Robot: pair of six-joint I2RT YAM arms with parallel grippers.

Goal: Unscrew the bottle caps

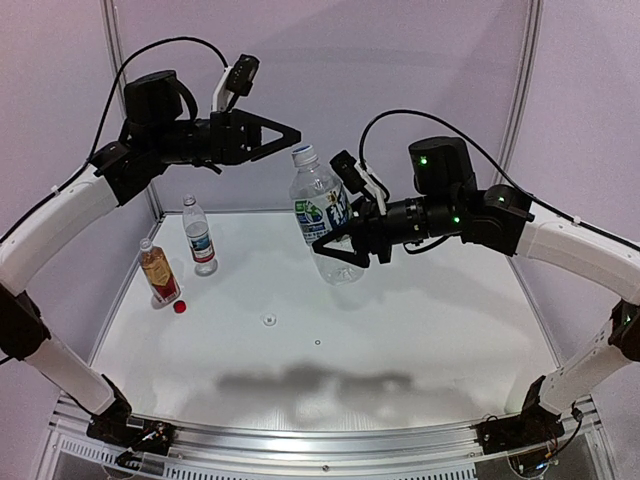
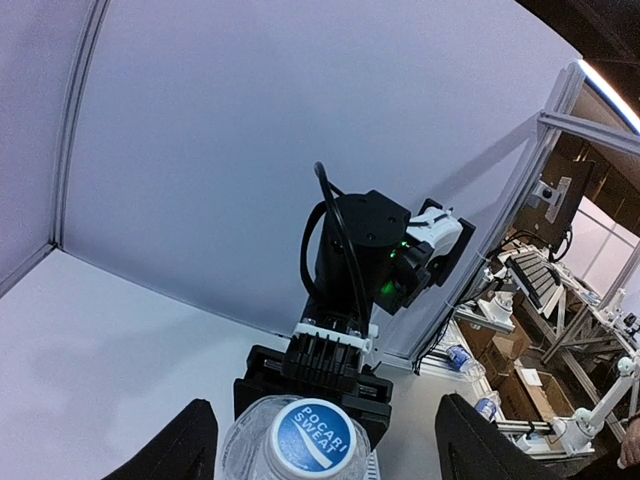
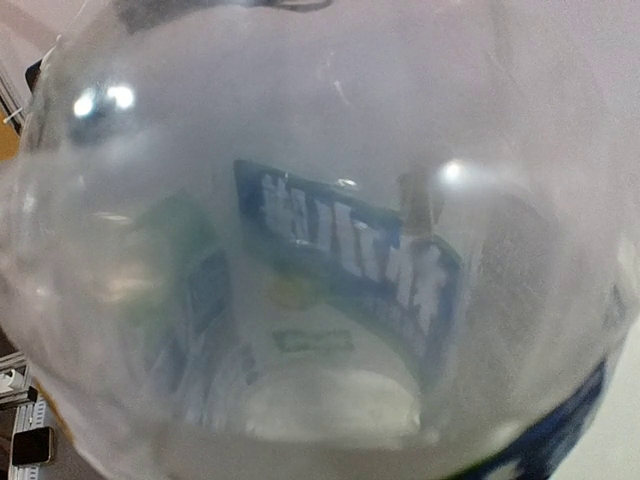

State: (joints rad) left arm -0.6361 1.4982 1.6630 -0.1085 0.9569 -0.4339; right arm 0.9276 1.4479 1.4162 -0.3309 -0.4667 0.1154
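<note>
My right gripper (image 1: 336, 250) is shut on the lower body of a clear bottle (image 1: 322, 212) with a green-blue label and holds it tilted above the table. This bottle (image 3: 320, 250) fills the right wrist view and hides the fingers there. Its cap (image 1: 303, 153) has a blue printed top (image 2: 312, 437). My left gripper (image 1: 291, 137) is open right at that cap. In the left wrist view its two black fingers (image 2: 190, 445) stand either side of the cap with gaps, not touching it. A red cap (image 1: 180, 307) and a small whitish cap (image 1: 268, 320) lie on the table.
A clear bottle (image 1: 199, 236) with a blue-white-red label and an amber bottle (image 1: 158, 273) stand at the table's back left, near the left wall. White panels close off the back and sides. A metal rail (image 1: 320, 440) runs along the near edge.
</note>
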